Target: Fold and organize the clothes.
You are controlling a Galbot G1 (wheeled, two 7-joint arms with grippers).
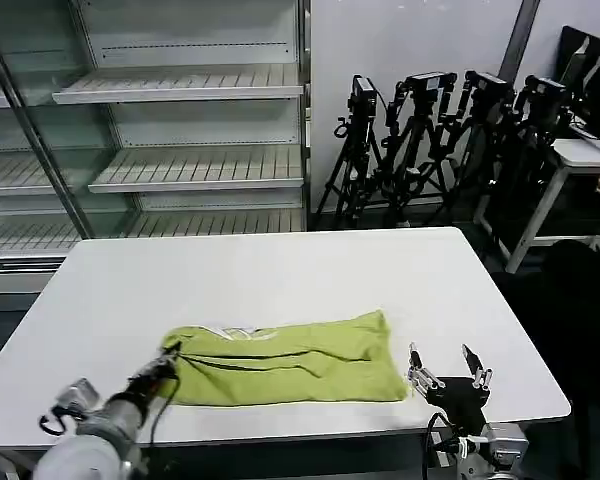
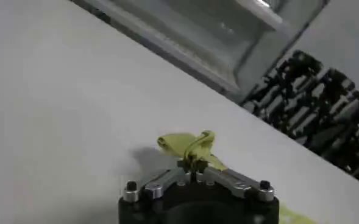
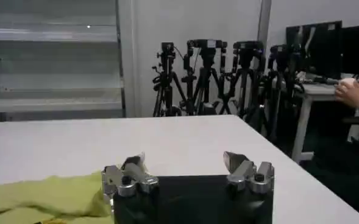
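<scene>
The shirt lies folded into a long band near the surface's front edge, its long axis running along that edge, with no readable writing. The left hand is clamped on the shirt's left end. The right hand stands open just beside its right end.
</scene>
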